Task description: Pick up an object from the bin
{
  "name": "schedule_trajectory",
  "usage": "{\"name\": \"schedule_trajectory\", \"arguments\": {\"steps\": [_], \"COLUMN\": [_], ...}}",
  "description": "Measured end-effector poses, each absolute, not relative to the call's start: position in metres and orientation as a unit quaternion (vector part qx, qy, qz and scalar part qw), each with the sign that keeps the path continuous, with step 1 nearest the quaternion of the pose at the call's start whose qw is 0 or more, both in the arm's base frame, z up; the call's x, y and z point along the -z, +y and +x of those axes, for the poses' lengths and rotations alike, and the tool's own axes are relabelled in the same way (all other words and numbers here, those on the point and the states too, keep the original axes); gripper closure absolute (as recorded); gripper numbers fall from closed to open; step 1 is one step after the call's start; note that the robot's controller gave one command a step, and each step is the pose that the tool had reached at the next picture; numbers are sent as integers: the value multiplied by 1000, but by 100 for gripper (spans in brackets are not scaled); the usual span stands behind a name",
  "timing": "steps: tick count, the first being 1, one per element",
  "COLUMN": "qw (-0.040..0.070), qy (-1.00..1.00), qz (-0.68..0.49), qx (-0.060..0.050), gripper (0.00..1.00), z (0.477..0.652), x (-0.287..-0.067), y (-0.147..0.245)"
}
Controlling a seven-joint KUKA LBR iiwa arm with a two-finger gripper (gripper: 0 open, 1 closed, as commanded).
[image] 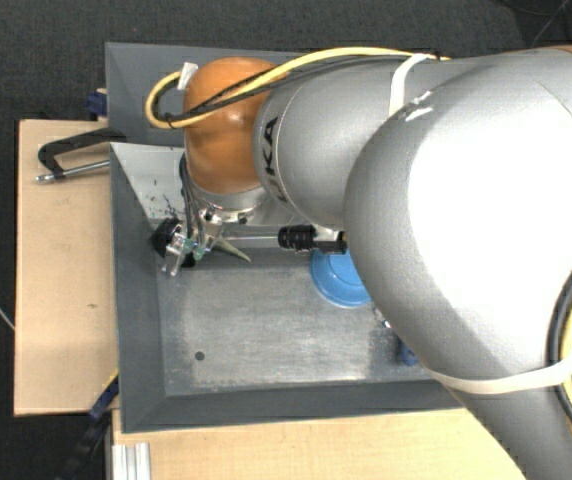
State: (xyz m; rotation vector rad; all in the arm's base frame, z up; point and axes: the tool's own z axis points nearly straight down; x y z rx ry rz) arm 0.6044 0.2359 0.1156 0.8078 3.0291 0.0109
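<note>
We see the arm (446,218) reaching in from the right and covering much of the grey metal bin (266,373), with its orange wrist cover (221,118) over the bin's far left part. Below that cover the jaws come down close to the bin floor near the left wall, where small black and silver parts show. The wrist hides too much of them, so we cannot tell how far apart they stand or whether anything sits between them.

The thing nearest the jaws is a black-capped stick (306,237), lying flat on the floor just to their right, its pale shaft pointing toward them. We cannot tell whether it touches them. Just beside it, toward the front, a blue round dish (334,280) lies partly under the arm. A small blue piece (404,353) peeks out at the arm's edge near the front right. A dark speck (199,356) lies on the bare floor at the front left, well apart from the jaws.
</note>
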Motion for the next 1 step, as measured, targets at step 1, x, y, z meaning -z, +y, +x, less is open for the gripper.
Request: {"name": "schedule_trajectory", "arguments": {"steps": [1], "qw": [3], "qy": [967], "qz": [257], "qx": [-4], "gripper": [100], "z": [606], "x": [-160], "y": [237]}}
